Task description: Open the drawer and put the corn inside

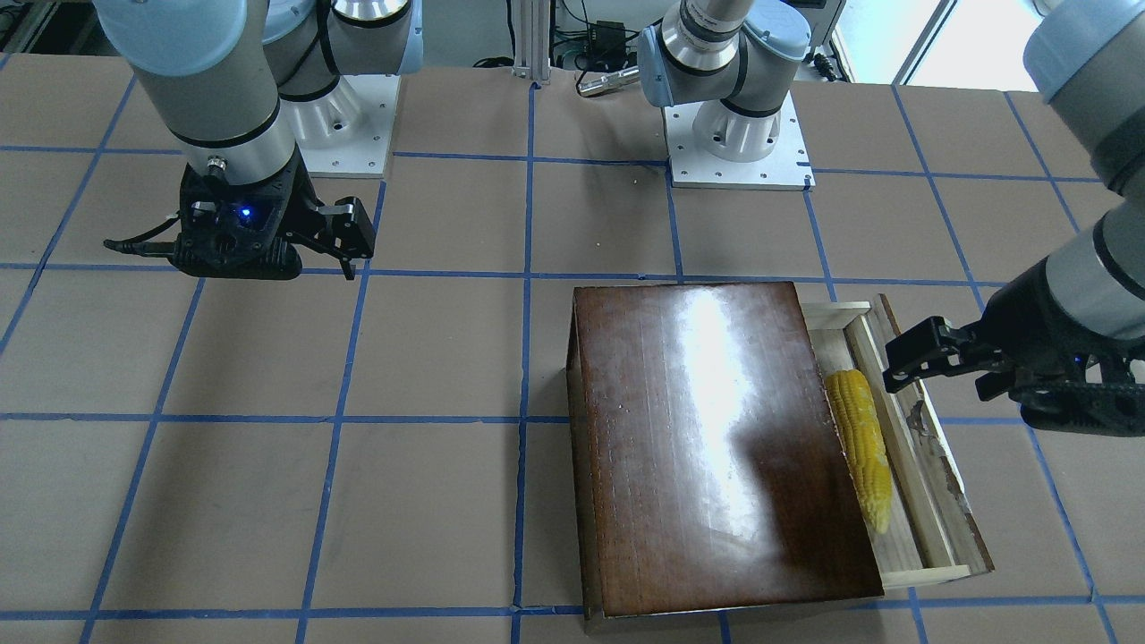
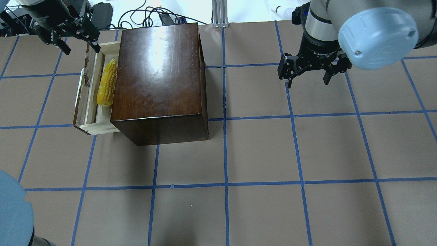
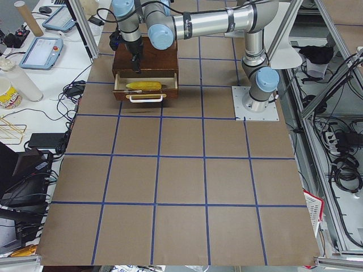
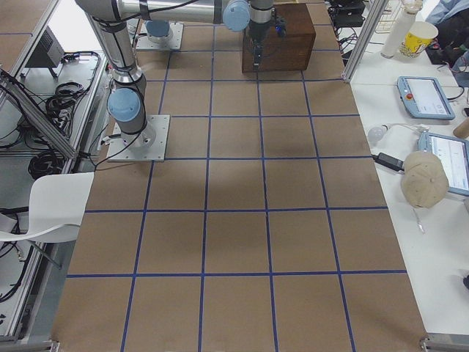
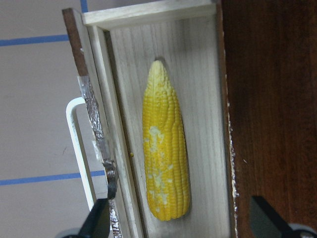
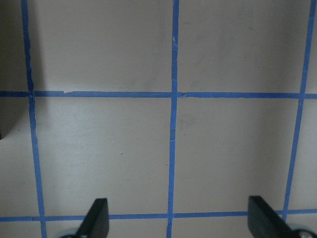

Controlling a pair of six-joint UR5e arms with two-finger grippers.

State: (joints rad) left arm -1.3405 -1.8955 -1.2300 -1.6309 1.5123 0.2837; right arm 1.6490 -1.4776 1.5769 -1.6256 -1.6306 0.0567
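Observation:
The drawer [image 2: 89,89] is pulled out of the glossy dark-brown box [image 2: 157,75] on its left side in the overhead view. The yellow corn [image 2: 107,83] lies flat inside it along the box's edge, and it also shows in the front view [image 1: 866,447] and the left wrist view [image 5: 166,158]. My left gripper [image 2: 81,48] is open and empty. It hovers above the drawer's far end, apart from the corn. My right gripper [image 2: 307,82] is open and empty over bare table far to the right.
The drawer's whitish handle [image 5: 79,148] sticks out from its dark front panel. Brown table [image 2: 259,153] with a blue tape grid spreads in front of and right of the box. The arm bases [image 1: 738,134] stand at the robot's edge.

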